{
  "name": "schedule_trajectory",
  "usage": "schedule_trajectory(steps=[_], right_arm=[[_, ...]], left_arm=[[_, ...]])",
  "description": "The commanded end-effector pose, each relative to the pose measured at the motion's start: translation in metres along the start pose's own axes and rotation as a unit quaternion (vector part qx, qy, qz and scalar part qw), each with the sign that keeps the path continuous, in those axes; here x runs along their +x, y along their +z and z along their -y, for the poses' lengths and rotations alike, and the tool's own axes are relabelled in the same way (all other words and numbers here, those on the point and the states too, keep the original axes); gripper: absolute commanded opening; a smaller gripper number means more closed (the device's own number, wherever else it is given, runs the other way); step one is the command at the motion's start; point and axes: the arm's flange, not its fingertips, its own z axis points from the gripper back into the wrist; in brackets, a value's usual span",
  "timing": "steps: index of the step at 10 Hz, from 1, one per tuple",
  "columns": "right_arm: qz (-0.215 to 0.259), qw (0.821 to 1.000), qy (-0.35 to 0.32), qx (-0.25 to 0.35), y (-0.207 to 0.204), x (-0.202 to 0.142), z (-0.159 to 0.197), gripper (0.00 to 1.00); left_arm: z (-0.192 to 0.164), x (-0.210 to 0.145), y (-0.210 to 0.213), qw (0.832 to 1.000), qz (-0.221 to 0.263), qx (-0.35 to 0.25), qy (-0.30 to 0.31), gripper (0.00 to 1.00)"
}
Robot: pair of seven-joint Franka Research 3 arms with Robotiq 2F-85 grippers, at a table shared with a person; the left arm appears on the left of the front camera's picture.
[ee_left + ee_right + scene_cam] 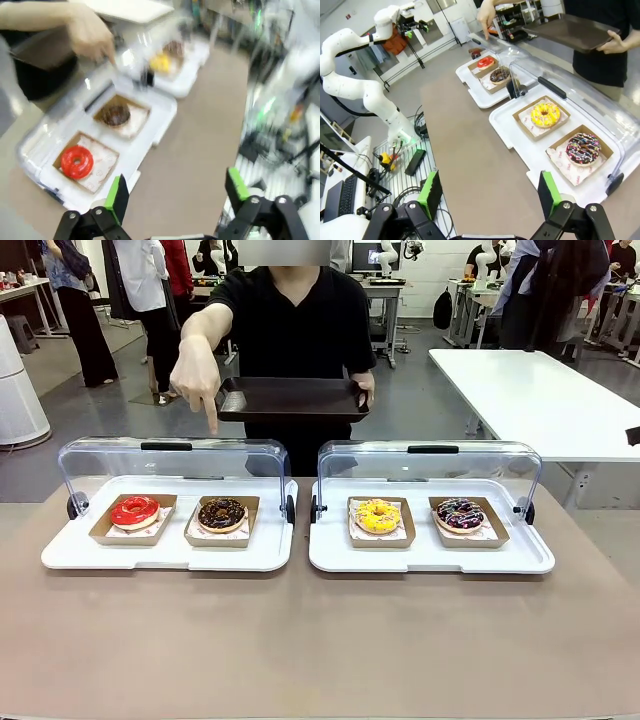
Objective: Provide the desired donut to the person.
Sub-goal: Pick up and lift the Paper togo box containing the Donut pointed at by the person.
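Donut first: the red donut lies in its paper tray in the left case [170, 558], lower left of centre in the front view, just left of the chocolate donut. The clear lid [175, 460] stands raised behind both. The person [295, 330], top centre, points a hand [197, 375] down over that lid, finger above the red one in the right wrist view, so you can take that as the desired donut. Their other hand holds a brown tray [290, 400] at waist height, apparently ready to receive it. The right case [430, 562] carries a yellow donut [377, 516] and a sprinkled donut [459, 515], both undisturbed. By the look of it only the choosing is done; reaching, picking up and handing over are all left. Your left gripper [177, 192] hangs well above the table [320, 640] with its jaws spread wide and nothing between them, the left case in the left half of its blurred wrist view. Your right gripper [489, 192] is likewise spread and empty, well back from both cases.
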Motion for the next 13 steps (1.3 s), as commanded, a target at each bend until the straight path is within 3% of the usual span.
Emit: schedule_trajectory(steps=[1,4,6,9,13], right_arm=[[0.011,1.000,0.003,0.004,0.001,0.001,0.001,1.00],[0.011,1.000,0.003,0.004,0.001,0.001,0.001,1.00],[0.011,1.000,0.003,0.004,0.001,0.001,0.001,1.00],[0.011,1.000,0.003,0.004,0.001,0.001,0.001,1.00],[0.011,1.000,0.003,0.004,0.001,0.001,0.001,1.00]], left_arm=[[0.049,0.055,-0.040,0.973,-0.167,0.058,-0.148,1.00],[0.078,0.088,-0.161,0.892,-0.365,0.082,-0.252,1.00],[0.067,0.086,-0.241,0.845,-0.443,0.076,-0.289,1.00],[0.024,0.077,-0.311,0.836,-0.462,0.052,-0.292,1.00],[-0.022,0.074,-0.324,0.866,-0.422,0.000,-0.267,1.00]])
